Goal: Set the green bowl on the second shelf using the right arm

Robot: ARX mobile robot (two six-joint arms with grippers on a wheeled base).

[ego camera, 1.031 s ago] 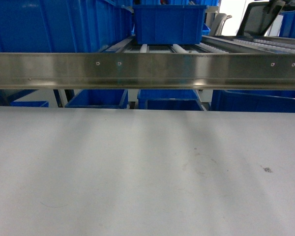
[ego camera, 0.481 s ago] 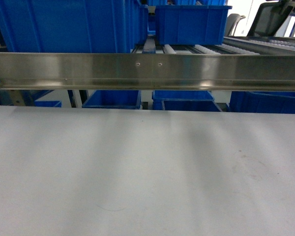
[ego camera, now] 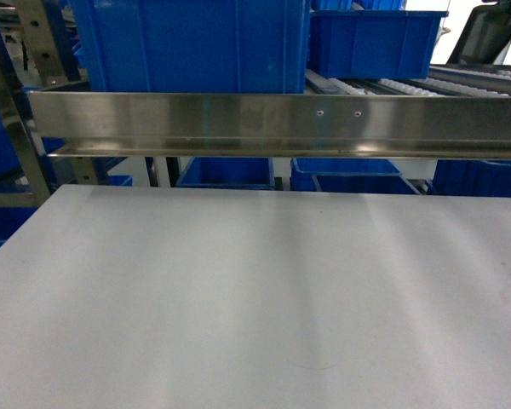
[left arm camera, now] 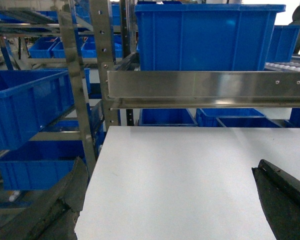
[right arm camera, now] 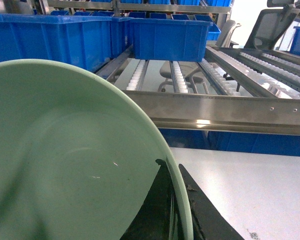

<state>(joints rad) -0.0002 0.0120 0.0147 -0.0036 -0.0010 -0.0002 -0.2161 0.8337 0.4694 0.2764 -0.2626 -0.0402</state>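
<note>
Nearest to us, in the right wrist view, the green bowl (right arm camera: 75, 160) fills the lower left of the frame, tipped so its hollow faces the camera. The right gripper (right arm camera: 172, 200) is clamped on the bowl's rim, one dark finger inside the wall and one outside, so the bowl sits directly in the claw and to its left. A bowl has no long axis; what matters is that its rim is pinched edge-on.

Beyond the bowl runs the steel front rail (right arm camera: 225, 112) of the second shelf (right arm camera: 190, 75), and the bowl's top edge appears to sit about level with that rail or a little above it. We judge the coming move as forward over the rail onto the roller lanes, which lie bare in front of the blue crate (right arm camera: 167, 37) standing further back on the rollers.

The left gripper (left arm camera: 170, 200) hangs with its fingers wide apart over the white tabletop (left arm camera: 190, 170), holding nothing, so the right arm is the one placed to act.

The head view shows only tabletop, rail and crates, neither arm nor bowl; only the right wrist view reveals the grasp.
</note>
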